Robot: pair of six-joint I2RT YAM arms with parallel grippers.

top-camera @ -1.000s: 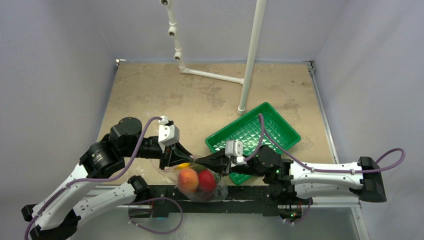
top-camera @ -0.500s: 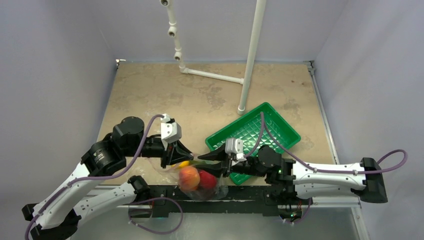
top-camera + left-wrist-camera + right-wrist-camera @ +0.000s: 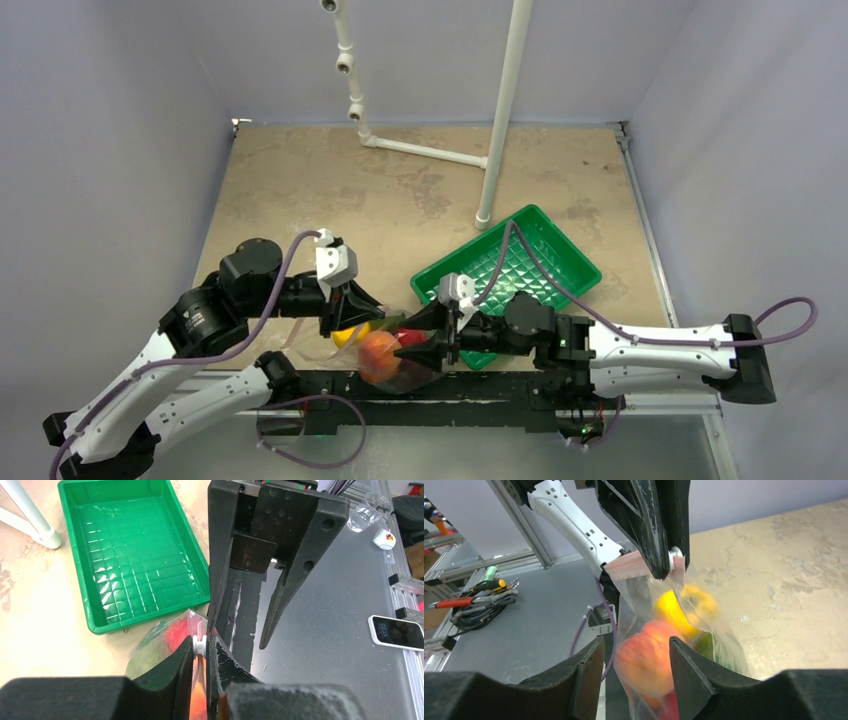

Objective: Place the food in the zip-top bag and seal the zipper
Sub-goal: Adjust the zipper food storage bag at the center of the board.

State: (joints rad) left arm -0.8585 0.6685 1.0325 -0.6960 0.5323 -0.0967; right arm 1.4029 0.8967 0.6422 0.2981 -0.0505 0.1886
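Tan table [image 3: 400,190] from above: the zip-top bag [image 3: 415,375], food [image 3: 378,353] inside, hangs in the air above its near edge. Left wrist: the left gripper [image 3: 200,647] is clamped on the pink zipper [image 3: 200,628]. Right wrist: the right gripper [image 3: 636,650], fingers apart, faces the bag; it should probably pinch beside that clamp, then slide along the strip.

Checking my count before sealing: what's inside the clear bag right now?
Through the clear bag, a peach, a yellow pepper, something red and something green show. Anything lower or behind these is hidden.
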